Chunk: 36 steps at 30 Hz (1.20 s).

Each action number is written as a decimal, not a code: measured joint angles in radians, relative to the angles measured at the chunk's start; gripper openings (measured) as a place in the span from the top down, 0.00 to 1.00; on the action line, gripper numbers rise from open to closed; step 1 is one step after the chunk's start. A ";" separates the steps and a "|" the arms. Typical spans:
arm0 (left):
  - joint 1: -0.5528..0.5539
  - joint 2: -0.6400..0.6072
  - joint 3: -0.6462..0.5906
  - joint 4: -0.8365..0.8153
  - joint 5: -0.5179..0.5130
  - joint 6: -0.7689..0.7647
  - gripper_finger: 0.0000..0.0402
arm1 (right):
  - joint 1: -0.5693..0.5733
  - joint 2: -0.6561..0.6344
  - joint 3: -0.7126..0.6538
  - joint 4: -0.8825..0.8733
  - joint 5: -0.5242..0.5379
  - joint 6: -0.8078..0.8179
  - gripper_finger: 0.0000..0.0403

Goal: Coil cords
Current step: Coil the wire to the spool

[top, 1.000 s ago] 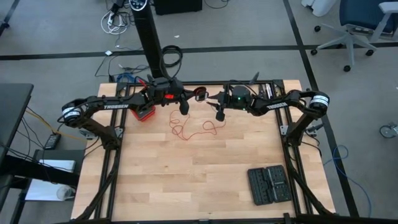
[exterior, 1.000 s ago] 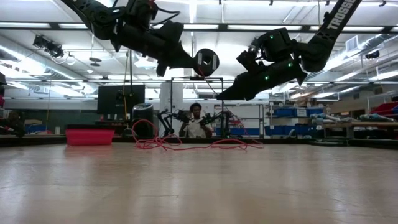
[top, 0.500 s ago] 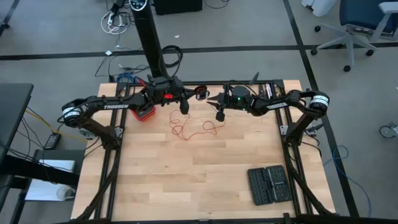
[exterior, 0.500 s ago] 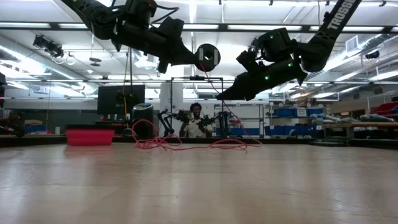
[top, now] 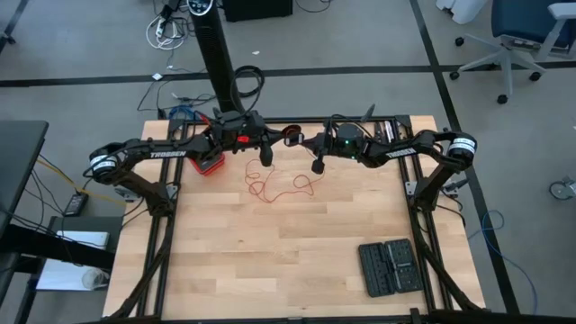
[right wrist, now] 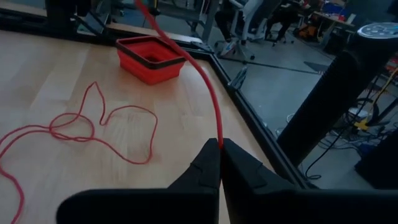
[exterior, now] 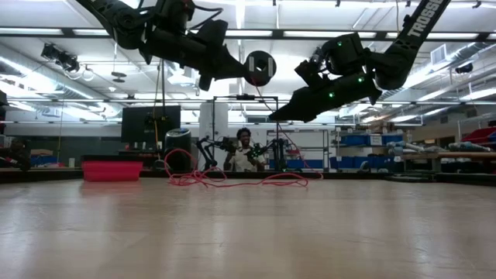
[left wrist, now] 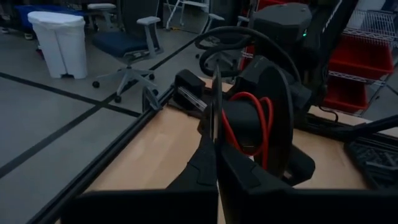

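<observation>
Red wire (right wrist: 214, 109) runs pinched into the right end effector (right wrist: 220, 148).

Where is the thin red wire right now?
In the high view, the thin red wire lies looped on the wooden table's far centre, rising to the spool between both shut grippers; right gripper pinches it.

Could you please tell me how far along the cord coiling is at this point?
Done: a few turns of the thin red wire sit on the round black spool held by the shut left gripper. In hand: the right gripper is shut on the wire. Left: most of it lies loose on the wooden table.
</observation>
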 joint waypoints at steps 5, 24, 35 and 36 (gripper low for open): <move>0.000 0.000 0.000 0.005 -0.002 0.004 1.00 | -0.010 0.000 0.000 -0.029 -0.005 -0.008 0.99; -0.022 0.017 0.001 -0.101 -0.002 -0.028 1.00 | -0.017 0.000 0.000 -0.061 0.056 0.064 1.00; -0.021 0.017 0.001 -0.265 -0.071 0.026 1.00 | 0.059 0.000 0.000 -0.024 0.313 -0.083 1.00; -0.021 0.017 0.001 -0.276 -0.089 0.029 1.00 | 0.064 0.000 0.000 -0.013 0.346 -0.105 1.00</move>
